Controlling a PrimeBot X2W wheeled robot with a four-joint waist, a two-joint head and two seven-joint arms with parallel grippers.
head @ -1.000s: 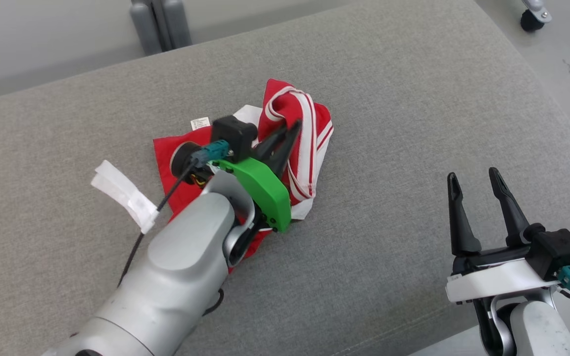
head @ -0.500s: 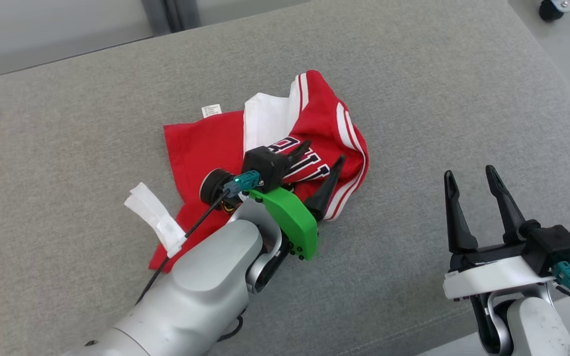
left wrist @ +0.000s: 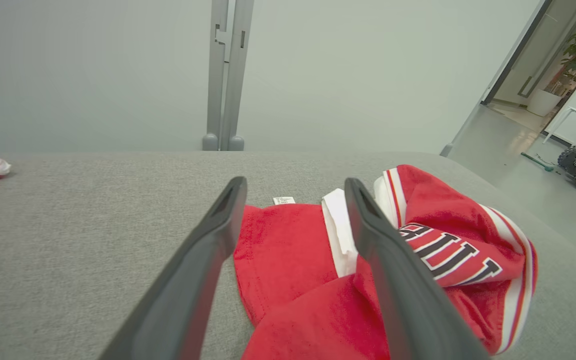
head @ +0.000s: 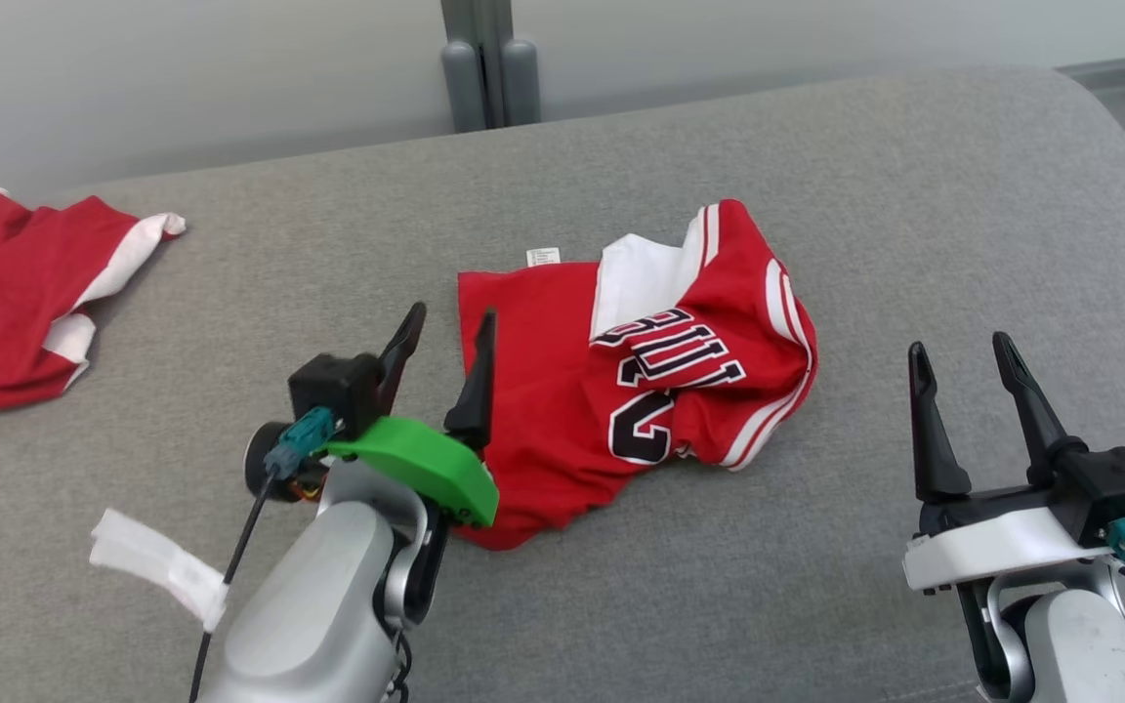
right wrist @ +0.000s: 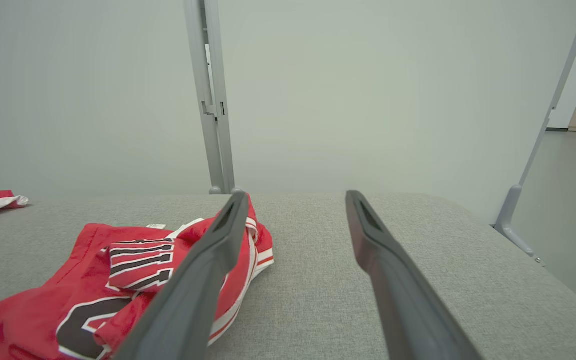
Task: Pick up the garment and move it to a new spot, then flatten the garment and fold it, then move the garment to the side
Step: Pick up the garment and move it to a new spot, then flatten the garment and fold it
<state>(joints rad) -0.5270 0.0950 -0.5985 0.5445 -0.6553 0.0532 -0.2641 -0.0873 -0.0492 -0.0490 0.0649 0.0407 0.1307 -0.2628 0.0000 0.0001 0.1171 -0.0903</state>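
We count 2 garments on the grey padded surface (head: 816, 605). The task garment (head: 621, 410), a red jersey w/ white stripes, black-and-white lettering and 1 big digit, lies crumpled approx. at the ctr of the surface, a bit into its right half and well clear of every edge. Its right part is folded over on itself w/ the lettering up, and 1 small white label (head: 543, 257) sticks out at its far side. The 2nd garment (head: 6, 283), red w/ white trim, lies bunched by the far left corner, well apart from the 1st. We see 2 grippers w/ 2 dark fingers each, 4 in all. The left gripper (head: 454, 311) is spread wide and holds nothing. It sits at the jersey's left edge, w/ 1 finger over bare surface and the other over the red cloth. We can't tell if the tips touch anything. Behind it we see 1 green cover (head: 421, 464) on the wrist and 1 white tape flag (head: 157, 566) on its black cable. The right gripper (head: 959, 344) is spread too and empty, over bare surface toward the near right corner. It's apart from the jersey, fingers pointing at the far edge. Beyond the far edge, 1 pair of grey uprights (head: 489, 59) stands side by side before a pale wall.
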